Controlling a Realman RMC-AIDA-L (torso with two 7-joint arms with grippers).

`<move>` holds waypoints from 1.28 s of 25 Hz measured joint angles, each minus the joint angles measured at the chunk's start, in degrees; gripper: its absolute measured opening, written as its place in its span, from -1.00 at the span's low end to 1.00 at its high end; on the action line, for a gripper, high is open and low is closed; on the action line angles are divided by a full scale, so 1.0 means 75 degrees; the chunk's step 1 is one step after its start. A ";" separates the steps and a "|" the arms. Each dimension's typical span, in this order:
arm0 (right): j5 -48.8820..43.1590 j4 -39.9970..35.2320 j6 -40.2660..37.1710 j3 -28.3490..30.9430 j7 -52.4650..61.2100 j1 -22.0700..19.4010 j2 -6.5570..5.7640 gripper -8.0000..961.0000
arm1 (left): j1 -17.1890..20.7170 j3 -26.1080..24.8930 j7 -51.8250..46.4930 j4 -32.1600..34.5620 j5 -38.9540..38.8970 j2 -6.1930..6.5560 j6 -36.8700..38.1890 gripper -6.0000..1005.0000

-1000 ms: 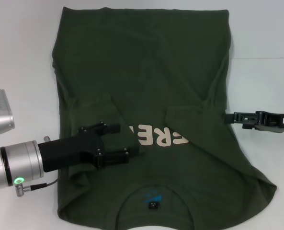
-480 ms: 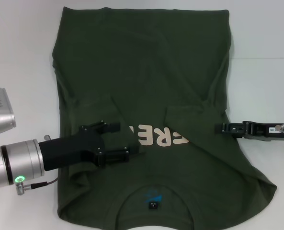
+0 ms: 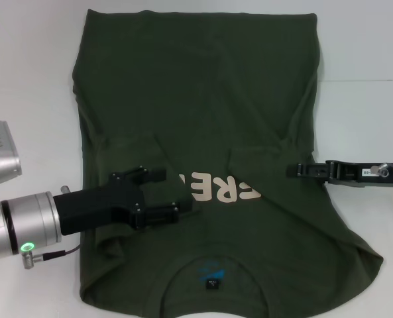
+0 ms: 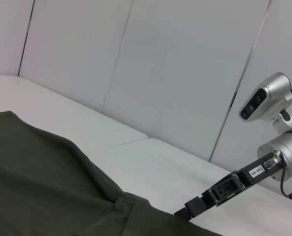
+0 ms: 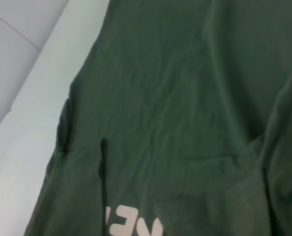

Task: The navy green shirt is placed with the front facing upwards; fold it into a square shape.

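The navy green shirt (image 3: 203, 106) lies flat on the white table with its front up and its collar toward me. Both sleeves are folded in over the chest. The cream lettering (image 3: 223, 191) is partly covered by the folds. A small dark neck label (image 3: 211, 283) shows inside the collar. My left gripper (image 3: 164, 193) is open, low over the left folded sleeve, beside the lettering. My right gripper (image 3: 294, 170) reaches in from the right, edge-on, with its tip at the right folded sleeve. The left wrist view shows that tip (image 4: 187, 211) at the shirt's (image 4: 37, 182) edge. In the right wrist view there is shirt fabric (image 5: 185, 98), with the white table and wall at the upper left.
The white table (image 3: 30, 79) extends bare on both sides of the shirt, with a seam line (image 3: 362, 81) at the right. Pale wall panels (image 4: 185, 73) stand behind the table. The right arm's silver wrist and camera (image 4: 264, 98) hang above the table's right side.
My right gripper has moved leftward from off the shirt's right edge to the folded right sleeve. The left gripper has barely shifted.
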 joint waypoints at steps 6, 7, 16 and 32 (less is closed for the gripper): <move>0.0001 -0.0006 -0.0069 -0.0039 -0.0012 0.0151 0.0086 0.93 | 0.0016 -0.0023 0.0001 0.0000 0.0000 0.0000 -0.0015 0.86; 0.0001 -0.0014 -0.0098 -0.0039 -0.0012 0.0171 0.0095 0.93 | 0.0017 -0.0026 0.0002 0.0000 0.0000 0.0000 -0.0038 0.86; 0.0019 -0.0013 -0.0683 -0.0039 -0.0028 0.0350 0.0182 0.92 | 0.0026 -0.0037 0.0012 0.0008 -0.0010 0.0000 -0.0167 0.86; 0.0011 -0.0068 -0.0855 0.0050 0.0101 0.0212 0.0027 0.93 | 0.0346 -0.0535 -0.0040 0.0462 -0.0033 0.0094 0.0003 0.86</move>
